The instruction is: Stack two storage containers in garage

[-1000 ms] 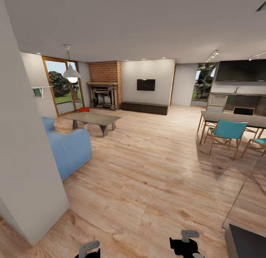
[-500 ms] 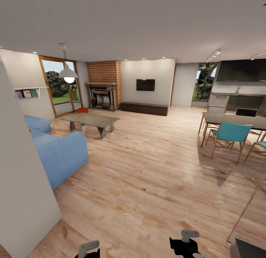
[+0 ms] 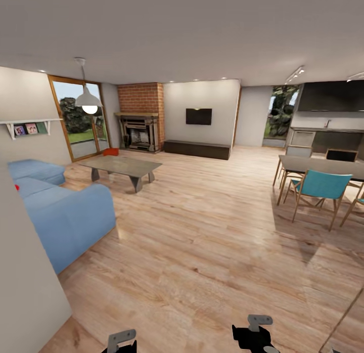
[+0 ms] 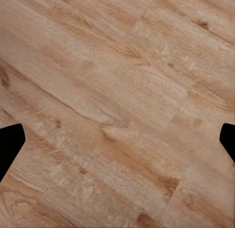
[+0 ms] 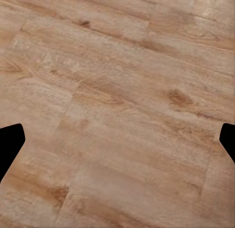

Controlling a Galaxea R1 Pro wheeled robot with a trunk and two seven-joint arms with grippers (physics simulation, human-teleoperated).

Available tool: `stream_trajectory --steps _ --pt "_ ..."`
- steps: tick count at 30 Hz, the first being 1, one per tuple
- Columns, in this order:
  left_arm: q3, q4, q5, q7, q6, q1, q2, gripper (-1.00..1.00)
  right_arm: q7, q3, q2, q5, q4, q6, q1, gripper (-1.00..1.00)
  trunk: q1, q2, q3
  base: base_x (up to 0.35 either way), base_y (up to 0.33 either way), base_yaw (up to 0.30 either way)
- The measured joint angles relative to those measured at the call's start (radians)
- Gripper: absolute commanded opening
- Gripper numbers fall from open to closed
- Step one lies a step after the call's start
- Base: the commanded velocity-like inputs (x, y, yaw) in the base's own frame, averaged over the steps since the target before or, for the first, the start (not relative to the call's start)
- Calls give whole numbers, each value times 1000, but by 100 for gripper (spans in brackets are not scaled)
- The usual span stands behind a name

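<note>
I am in the living room with its light wood-plank flooring (image 3: 202, 231). One rust-red storage container (image 3: 110, 151) sits on the planks far off, by the wood-framed glass doors (image 3: 81, 118) and behind the coffee table (image 3: 121, 166). A small red patch (image 3: 16, 187) shows at the blue sofa's (image 3: 60, 211) near edge; I cannot tell what it is. My left gripper (image 4: 117, 145) and right gripper (image 5: 117, 145) hang open over bare planks, holding nothing. The garage and its floor are out of view.
A white wall corner (image 3: 25, 282) stands close on my left. A dining table (image 3: 323, 166) with teal chairs (image 3: 321, 188) is on the right. The brick fireplace (image 3: 139, 130) and a low TV bench (image 3: 197, 148) line the far wall. Open planks stretch ahead.
The camera has moved forward. The near wall corner has slid leftward, uncovering more of the sofa and a wall shelf. Both grippers stay as they were.
</note>
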Motion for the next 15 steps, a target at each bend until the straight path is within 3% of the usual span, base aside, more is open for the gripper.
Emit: stream_trajectory --steps 11,15 --pt "0 0 0 0 1 0 0 100 0 0 0 -1 0 0 0 100 0 0 0 321 -10 0" --pt "1 0 1 0 -4 0 0 100 0 0 0 -1 0 0 0 100 0 0 0 105 0 0"
